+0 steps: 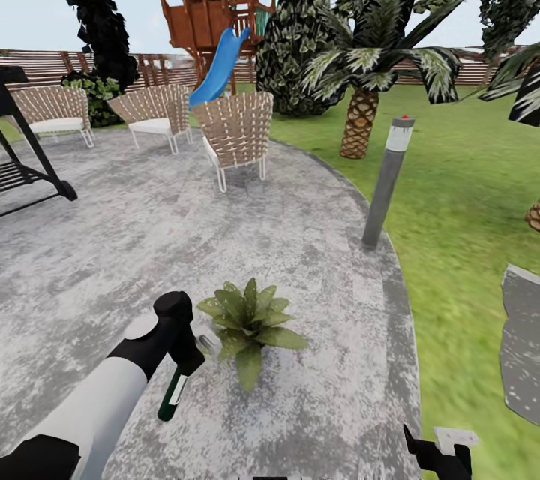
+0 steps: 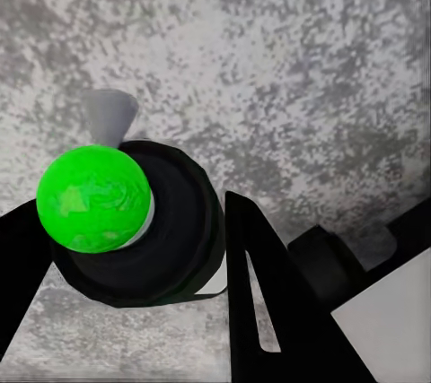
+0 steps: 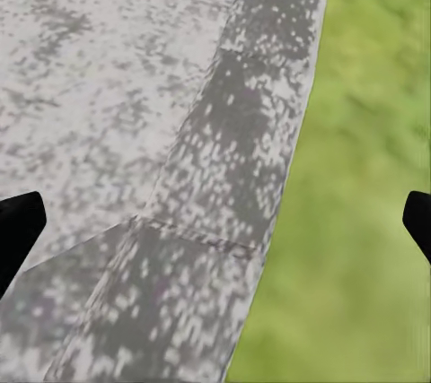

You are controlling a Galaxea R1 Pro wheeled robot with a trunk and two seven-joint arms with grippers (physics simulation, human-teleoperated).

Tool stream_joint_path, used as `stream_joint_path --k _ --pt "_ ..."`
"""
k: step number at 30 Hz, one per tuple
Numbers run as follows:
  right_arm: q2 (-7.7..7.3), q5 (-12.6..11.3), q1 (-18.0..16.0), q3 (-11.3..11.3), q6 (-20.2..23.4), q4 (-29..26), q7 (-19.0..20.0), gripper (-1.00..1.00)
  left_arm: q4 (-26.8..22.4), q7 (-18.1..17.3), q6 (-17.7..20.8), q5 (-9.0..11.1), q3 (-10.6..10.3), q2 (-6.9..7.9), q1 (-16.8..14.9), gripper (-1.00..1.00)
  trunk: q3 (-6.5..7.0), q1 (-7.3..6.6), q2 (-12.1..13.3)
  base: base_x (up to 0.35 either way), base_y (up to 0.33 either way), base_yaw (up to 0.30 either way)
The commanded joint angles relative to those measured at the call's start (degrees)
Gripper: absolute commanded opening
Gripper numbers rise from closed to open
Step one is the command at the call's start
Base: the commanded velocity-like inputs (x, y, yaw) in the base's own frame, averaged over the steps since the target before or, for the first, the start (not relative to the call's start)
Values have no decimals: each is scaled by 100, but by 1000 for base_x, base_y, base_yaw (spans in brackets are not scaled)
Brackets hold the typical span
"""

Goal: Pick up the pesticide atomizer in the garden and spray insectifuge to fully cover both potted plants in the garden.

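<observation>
Left gripper: clamped on the pesticide atomizer, holding it near the top; the bottle hangs down and slightly back toward the robot, dark green with a white band, above the stone patio.

Left wrist view: the atomizer sits between the two black fingers, seen from above, with a bright green round cap toward the camera and a black body under it; a small grey nozzle juts out past it.

Atomizer and plant: the bottle is just beside the potted plant, on its left in the head view, the nozzle end nearest the leaves. Whether nozzle and leaf touch I can't make out.

Potted plant: a low rosette of broad green leaves on the patio; its pot is hidden under the leaves.

Right gripper: low at the patio's edge, jaws spread wide with nothing between them; in the right wrist view the fingertips sit at the two sides, over the patio's kerb and the lawn.

Further out: a grey bollard lamp at the patio rim, a wicker chair, a palm, a wooden playhouse with a blue slide, and a slat fence.
</observation>
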Motion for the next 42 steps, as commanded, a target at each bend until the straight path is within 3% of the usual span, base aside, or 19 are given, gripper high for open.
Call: stream_joint_path --k 1,10,27,34,37,42 --pt "1 21 -2 -48 -18 4 32 100 -4 -56 55 -48 -22 -2 -5 -100 -5 -2 -2 -37 -65 278" --pt "1 21 -2 -48 -18 4 32 100 -3 -56 55 -48 -30 -28 9 -100 -5 -2 -2 -5 -9 261" --pt "1 21 -2 -48 -18 4 32 100 -39 -56 62 -56 -24 -19 -46 -100 -5 -2 -2 84 -214 49" --pt "1 21 -2 -48 -18 4 32 100 -4 -286 56 -107 -35 -5 -524 -100 -5 -2 -2 -226 -200 74" --pt "0 21 -2 -48 -18 4 32 100 -3 -374 62 -470 -29 -27 -575 -100 -5 -2 -2 -230 -181 2" --pt "-4 21 -2 -48 -18 4 32 100 -11 -1093 58 -1195 -14 -4 -683 -100 -5 -2 -2 -57 -42 0"
